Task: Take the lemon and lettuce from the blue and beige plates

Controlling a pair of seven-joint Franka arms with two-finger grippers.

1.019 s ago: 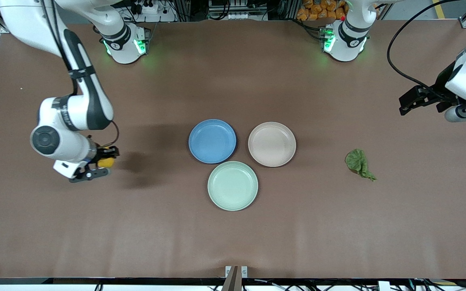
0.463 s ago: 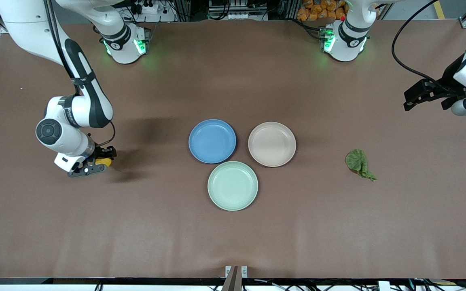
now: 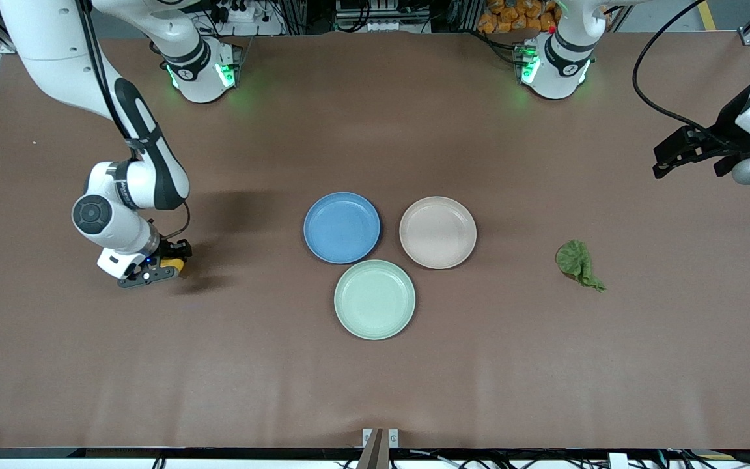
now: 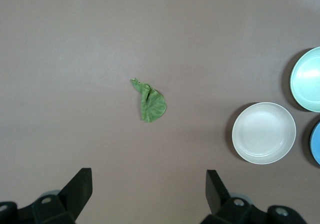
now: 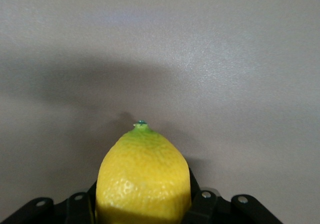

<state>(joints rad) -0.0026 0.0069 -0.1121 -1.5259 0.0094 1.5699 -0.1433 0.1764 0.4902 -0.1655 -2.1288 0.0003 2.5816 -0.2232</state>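
Observation:
My right gripper (image 3: pixel 161 268) is shut on the yellow lemon (image 3: pixel 174 264), low over bare table toward the right arm's end. In the right wrist view the lemon (image 5: pixel 142 171) fills the space between the fingers of the right gripper (image 5: pixel 142 209). The green lettuce (image 3: pixel 579 262) lies on the table toward the left arm's end, beside the beige plate (image 3: pixel 438 232). The blue plate (image 3: pixel 342 227) and the beige plate are empty. My left gripper (image 3: pixel 669 158) is open and empty, high over the table's edge at the left arm's end. In the left wrist view the left gripper (image 4: pixel 149 186) looks down on the lettuce (image 4: pixel 150 103).
A pale mint-green plate (image 3: pixel 375 299) sits nearer to the front camera than the other two plates, touching distance from both. The left wrist view shows the beige plate (image 4: pixel 264 132), the mint plate (image 4: pixel 307 79) and an edge of the blue plate (image 4: pixel 316 144).
My right gripper has come down closer to the table with the lemon. My left gripper has drawn back a little toward the table's end. The lettuce and plates have not moved.

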